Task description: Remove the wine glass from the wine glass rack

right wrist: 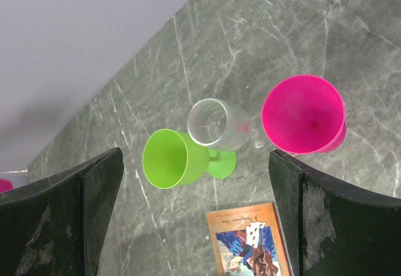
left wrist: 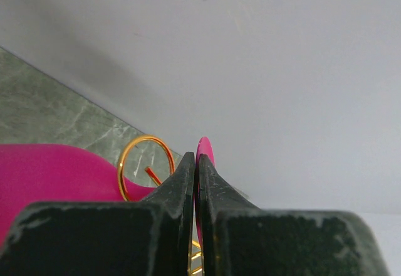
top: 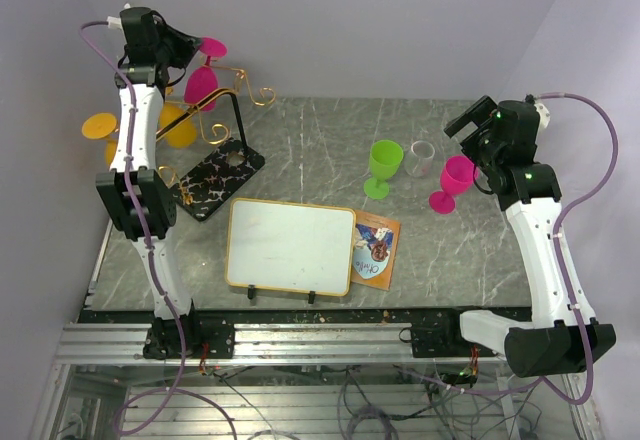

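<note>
We see two pink glasses. The hanging pink glass (top: pixel 203 82) is upside down on the wine glass rack (top: pixel 218 172), which stands in the far left corner of the table (top: pixel 320 140). The left gripper (top: pixel 195 45) is up beside its round foot. In the left wrist view its fingers (left wrist: pixel 182 182) are pressed together on that thin pink foot, and one gold curl of the rack shows just beside them.

An orange round piece (top: pixel 100 125) and a yellow bowl (top: pixel 180 128) also hang by the rack. The left arm hides the middle, so we cannot tell if they are one glass or two.

Three cups stand in a row near the far right side of the table: one green glass (top: pixel 384 165), one clear cup (top: pixel 421 157) and the standing pink glass (top: pixel 455 180). The clear cup is between the other two.

The right gripper (top: pixel 467 123) hangs above them with its two fingers spread wide, holding nothing.

Near the front edge lie one whiteboard (top: pixel 290 245) and one picture card (top: pixel 377 250), touching each other.
</note>
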`<control>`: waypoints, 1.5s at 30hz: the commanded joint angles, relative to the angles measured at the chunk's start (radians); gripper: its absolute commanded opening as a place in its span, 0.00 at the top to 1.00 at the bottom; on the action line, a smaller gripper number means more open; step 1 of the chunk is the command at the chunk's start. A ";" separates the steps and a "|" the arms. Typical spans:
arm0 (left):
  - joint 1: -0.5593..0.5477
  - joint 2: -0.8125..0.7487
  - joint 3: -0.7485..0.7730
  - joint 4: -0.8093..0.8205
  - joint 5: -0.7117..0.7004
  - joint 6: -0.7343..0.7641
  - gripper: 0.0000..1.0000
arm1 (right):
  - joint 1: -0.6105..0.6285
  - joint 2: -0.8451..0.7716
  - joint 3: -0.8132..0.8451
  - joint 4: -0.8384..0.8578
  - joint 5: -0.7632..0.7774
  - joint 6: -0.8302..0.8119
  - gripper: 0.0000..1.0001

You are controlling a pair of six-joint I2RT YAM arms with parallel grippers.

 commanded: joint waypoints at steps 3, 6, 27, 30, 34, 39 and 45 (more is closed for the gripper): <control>0.006 -0.034 -0.005 0.092 0.088 -0.054 0.93 | 0.006 -0.008 -0.003 0.014 0.004 -0.001 0.00; 0.002 -0.015 0.010 0.107 0.114 -0.076 0.93 | 0.005 -0.010 -0.003 0.014 0.003 0.000 0.00; -0.044 -0.007 0.002 0.424 0.358 -0.371 0.93 | 0.005 -0.020 0.005 0.026 -0.022 -0.010 0.00; -0.067 -0.017 0.002 0.549 0.417 -0.461 0.93 | 0.005 -0.023 0.002 0.062 -0.077 -0.059 0.00; -0.107 -0.081 -0.069 0.744 0.475 -0.567 0.93 | 0.006 -0.025 -0.007 0.148 -0.265 -0.121 0.00; -0.195 -0.192 -0.252 1.066 0.544 -0.732 0.93 | 0.004 -0.041 -0.055 0.379 -0.643 -0.128 0.00; -0.300 -0.308 -0.488 1.453 0.544 -0.953 0.93 | 0.006 -0.033 -0.210 0.878 -1.000 0.130 0.00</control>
